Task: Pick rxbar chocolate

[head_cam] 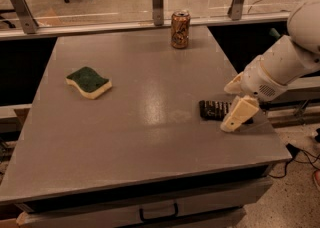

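The rxbar chocolate (214, 110) is a flat black bar with white lettering, lying on the grey table (150, 137) near its right edge. My gripper (239, 115), cream-coloured on a white arm, comes in from the right. It sits low over the bar's right end and hides that end. The bar still lies flat on the table.
A green-and-yellow sponge (89, 82) lies at the table's left. An orange drink can (180, 29) stands at the back edge, in front of a glass panel with metal posts (157, 2). A drawer handle (157, 214) is below the table's front edge.
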Motion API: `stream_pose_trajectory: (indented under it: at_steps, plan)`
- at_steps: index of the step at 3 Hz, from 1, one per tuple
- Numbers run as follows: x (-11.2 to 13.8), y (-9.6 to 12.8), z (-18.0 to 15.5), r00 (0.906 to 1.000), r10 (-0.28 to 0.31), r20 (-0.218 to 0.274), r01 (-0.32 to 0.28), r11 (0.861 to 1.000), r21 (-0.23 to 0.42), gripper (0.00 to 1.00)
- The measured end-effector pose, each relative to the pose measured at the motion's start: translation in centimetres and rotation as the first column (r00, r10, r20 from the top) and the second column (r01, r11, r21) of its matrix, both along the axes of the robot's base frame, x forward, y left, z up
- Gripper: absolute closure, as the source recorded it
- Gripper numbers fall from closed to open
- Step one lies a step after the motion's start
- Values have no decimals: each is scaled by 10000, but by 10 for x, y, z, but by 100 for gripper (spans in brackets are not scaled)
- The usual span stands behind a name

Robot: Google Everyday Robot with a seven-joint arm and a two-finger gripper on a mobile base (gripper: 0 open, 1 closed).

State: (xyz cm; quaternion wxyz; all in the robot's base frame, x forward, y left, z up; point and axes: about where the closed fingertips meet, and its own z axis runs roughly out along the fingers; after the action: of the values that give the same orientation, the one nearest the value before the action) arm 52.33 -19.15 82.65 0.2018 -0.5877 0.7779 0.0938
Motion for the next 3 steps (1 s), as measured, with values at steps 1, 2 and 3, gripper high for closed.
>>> stream_pose_trajectory:
  at_steps: [1,2,3]
  plan:
    - [5,2,-2,9999,-100,-32,100,9999,82,50]
    - [6,2,2,9999,-116,-21,116,9999,101,72]
    - [6,2,3,9999,-118,-16,118,9999,105,96]
